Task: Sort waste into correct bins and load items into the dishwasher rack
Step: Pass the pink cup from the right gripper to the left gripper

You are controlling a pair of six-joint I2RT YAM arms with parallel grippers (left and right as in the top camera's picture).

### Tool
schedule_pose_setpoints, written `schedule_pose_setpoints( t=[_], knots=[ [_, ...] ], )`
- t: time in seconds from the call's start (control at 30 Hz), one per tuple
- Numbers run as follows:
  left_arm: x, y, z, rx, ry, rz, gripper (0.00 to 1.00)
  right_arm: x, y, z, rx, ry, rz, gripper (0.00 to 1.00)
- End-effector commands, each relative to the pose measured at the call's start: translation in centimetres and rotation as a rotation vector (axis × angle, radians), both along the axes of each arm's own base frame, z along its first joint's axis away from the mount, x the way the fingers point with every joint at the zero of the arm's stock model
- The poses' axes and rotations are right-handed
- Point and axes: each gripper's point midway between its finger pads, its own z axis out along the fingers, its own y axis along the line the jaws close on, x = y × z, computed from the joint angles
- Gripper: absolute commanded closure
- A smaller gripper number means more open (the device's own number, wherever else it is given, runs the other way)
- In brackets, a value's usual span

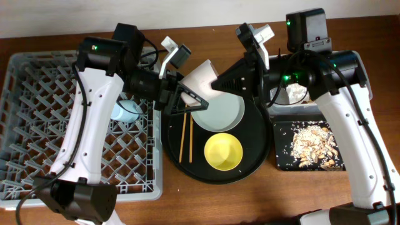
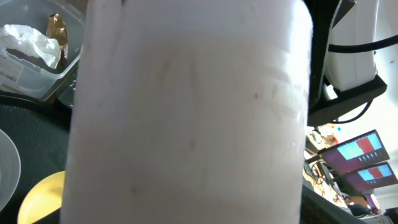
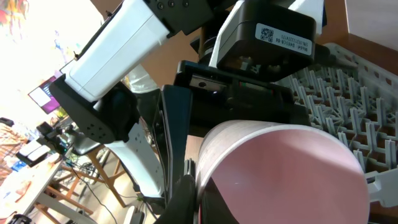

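From overhead, the pink cup (image 1: 201,76) hangs in the air between my two claws, above the top edge of the round tray (image 1: 256,144) and just right of the rack (image 1: 37,81). My left claw (image 1: 186,95) reaches it from the rack side, my right claw (image 1: 219,81) from the other. Only the blue cup (image 1: 128,111) lies in the rack. The plate (image 1: 217,114), the yellow bowl (image 1: 223,151) and the chopsticks (image 1: 185,137) sit on the round tray, so I judge most of the loading is left. The waste looks sorted: scraps (image 1: 312,147) lie in the black bin (image 1: 278,164), and the tissue (image 1: 295,92) sits further back.

My left wrist camera is filled by the cup's pale wall (image 2: 186,112), and I cannot see my own fingers there. Beyond it the clear tub (image 2: 62,68) holds the tissue (image 2: 28,40) and the gold wrapper (image 2: 57,28).

My right wrist camera looks into the cup's pink mouth (image 3: 286,168). One black finger (image 3: 176,140) of my left claw stands along its side, and the other is hidden, so I cannot tell whether that claw presses or merely straddles. My right claw is closed, its tips at the rim, and whether it nips the wall I cannot say.
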Motion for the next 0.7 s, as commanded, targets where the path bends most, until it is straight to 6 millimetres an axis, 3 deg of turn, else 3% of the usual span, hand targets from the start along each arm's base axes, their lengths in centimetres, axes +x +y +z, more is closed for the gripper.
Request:
schedule_pose_setpoints(
  t=[0.0,0.1,0.33,0.47,0.53,0.6,0.67],
  knots=[
    [-1.0,0.3,0.9,0.003,-0.050,-0.005,0.26,0.5,-0.1,-0.3,-0.012,-0.016,-0.015,0.96],
    [-0.9,0.4,0.5,0.025,-0.056,-0.003,0.34,0.5,-0.1,-0.3,-0.011,-0.016,-0.015,0.96],
    [-0.1,1.3,0.6,0.025,-0.056,0.031,0.41,0.5,-0.1,-0.3,-0.012,-0.015,-0.015,0.89],
    [0.9,2.7,0.6,0.032,-0.050,0.081,0.45,0.5,-0.1,-0.3,-0.012,-0.015,-0.015,0.66],
    [1.7,4.1,0.0,0.088,-0.021,0.141,0.46,0.5,-0.2,-0.3,-0.012,-0.016,-0.017,0.27],
    [2.3,5.6,-0.9,0.165,0.011,0.200,0.46,0.7,-0.4,-0.3,-0.013,-0.015,-0.026,0.01],
    [3.2,8.3,-2.6,0.314,0.089,0.321,0.47,1.4,-0.9,-1.0,-0.046,-0.004,-0.065,0.01]
  ],
)
